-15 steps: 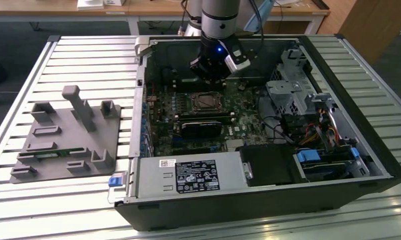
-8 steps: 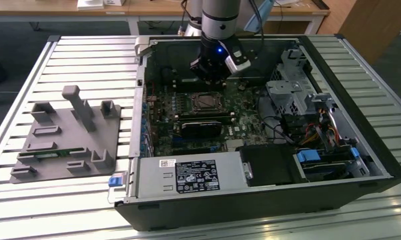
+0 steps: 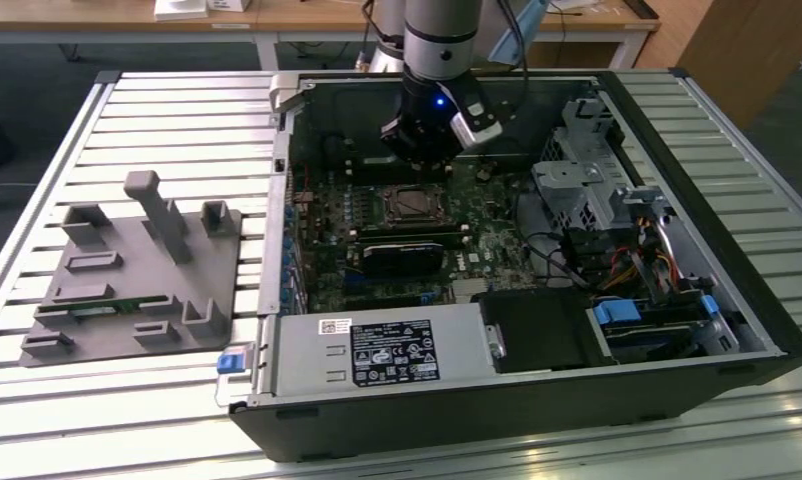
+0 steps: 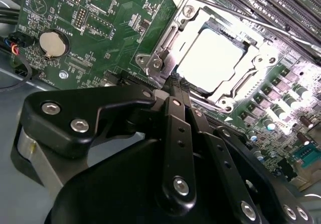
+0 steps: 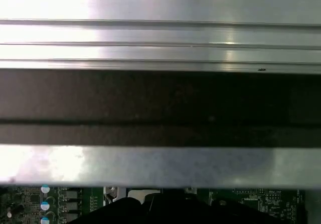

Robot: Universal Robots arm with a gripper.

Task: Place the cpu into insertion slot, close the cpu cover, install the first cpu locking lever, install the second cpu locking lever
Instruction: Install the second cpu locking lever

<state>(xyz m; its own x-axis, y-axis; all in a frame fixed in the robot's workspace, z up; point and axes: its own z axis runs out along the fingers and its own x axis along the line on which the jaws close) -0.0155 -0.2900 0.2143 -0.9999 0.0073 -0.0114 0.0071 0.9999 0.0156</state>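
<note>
Pale grey-beige metal is what we see at the centre of the socket: the cpu (image 4: pixel 213 58) already sits flat in the insertion slot (image 4: pixel 214 94), w/ the cpu cover (image 4: pixel 253 63) folded down over it, its thin silvery frame ringing the chip so the top shows through the square window. We judge the cover shut, since the frame lies level w/ the chip rather than tilted up; whether either locking lever is latched we can't tell.

In the second wrist view the gripper (image 4: pixel 178 83) has its black fingertips pinched together, no gap btwn them, right at the socket's edge. Nothing visibly held. We read that as a pressing or hooking pose, tips brought close to work a slim part near the frame, though the contact point is hidden.

In the exterior view the arm hangs over the open pc case (image 3: pixel 721 330), just behind the socket, on the green circuit board (image 3: pixel 468 262). Matte black linkages w/ bright screw heads contrast w/ the glossy frame. A grey fixture tray (image 3: pixel 108 330) lies well apart on the slatted aluminium table (image 3: pixel 134 110).
</note>
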